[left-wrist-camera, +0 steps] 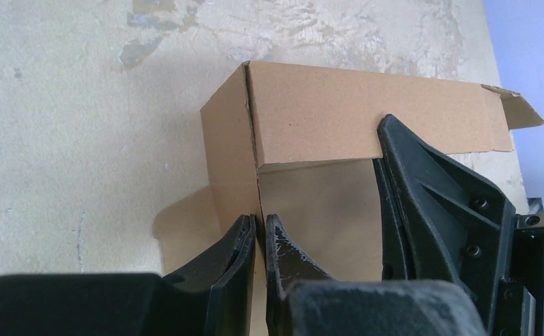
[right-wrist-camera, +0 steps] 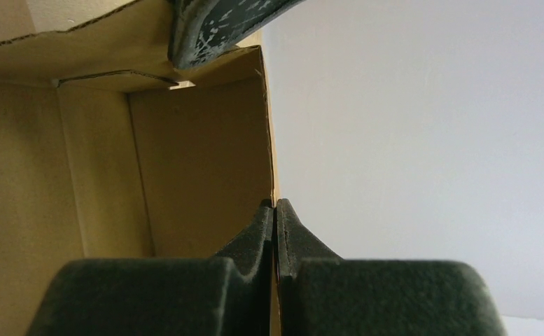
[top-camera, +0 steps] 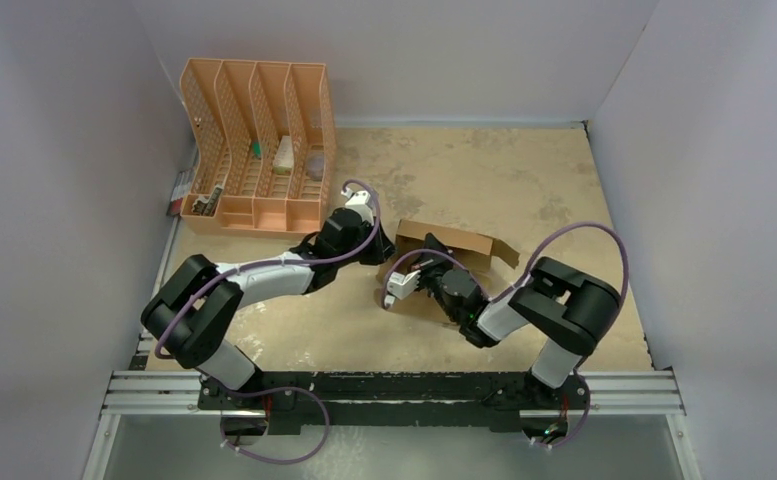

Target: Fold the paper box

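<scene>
We work on a worn, blotchy tan table [top-camera: 524, 170]. An orange slotted plastic organiser [top-camera: 254, 140] stands at its far left. The paper box [top-camera: 454, 245] sits mid-table between both arms. It is plain matte brown cardboard, half erected, with walls up, creases sharp and one flap splayed at its right end. We judge the step to be squaring the walls, and next the loose flaps need tucking in. The right gripper [right-wrist-camera: 274, 210] pinches a thin wall edge with its fingers pressed together. The left gripper [left-wrist-camera: 258, 234] flanks a corner seam narrowly, and we cannot tell whether it clamps.
</scene>
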{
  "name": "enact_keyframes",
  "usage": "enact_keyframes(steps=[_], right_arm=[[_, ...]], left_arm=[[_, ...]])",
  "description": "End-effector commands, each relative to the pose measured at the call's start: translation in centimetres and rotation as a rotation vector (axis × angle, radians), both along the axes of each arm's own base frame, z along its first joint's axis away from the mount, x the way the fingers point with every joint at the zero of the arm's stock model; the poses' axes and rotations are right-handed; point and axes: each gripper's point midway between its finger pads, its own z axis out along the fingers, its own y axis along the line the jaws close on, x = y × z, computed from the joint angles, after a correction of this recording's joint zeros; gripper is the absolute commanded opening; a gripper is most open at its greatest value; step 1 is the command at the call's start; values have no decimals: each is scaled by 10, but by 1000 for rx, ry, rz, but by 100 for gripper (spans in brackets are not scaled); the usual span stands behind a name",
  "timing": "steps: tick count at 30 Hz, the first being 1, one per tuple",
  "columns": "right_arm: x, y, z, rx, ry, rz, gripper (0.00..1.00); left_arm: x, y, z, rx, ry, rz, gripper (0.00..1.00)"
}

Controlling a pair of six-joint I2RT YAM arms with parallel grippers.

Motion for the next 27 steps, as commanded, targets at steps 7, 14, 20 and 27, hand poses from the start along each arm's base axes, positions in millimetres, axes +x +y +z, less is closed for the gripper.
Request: enact_keyframes(steps=[7,14,20,27], right_arm=[[20,19,20,132,-162,-47,0],[15,11,8,113,-163,-55,0],[15,13,8,116,-158,-45,0],[14,13,4,102,-145,-39,0]], left_arm=[[32,3,24,112,-140,6,9],[29,6,28,123,-161,-10,12],[25,15,47,100,-190,-4,24],[44,57,93,83,-308,14,37]])
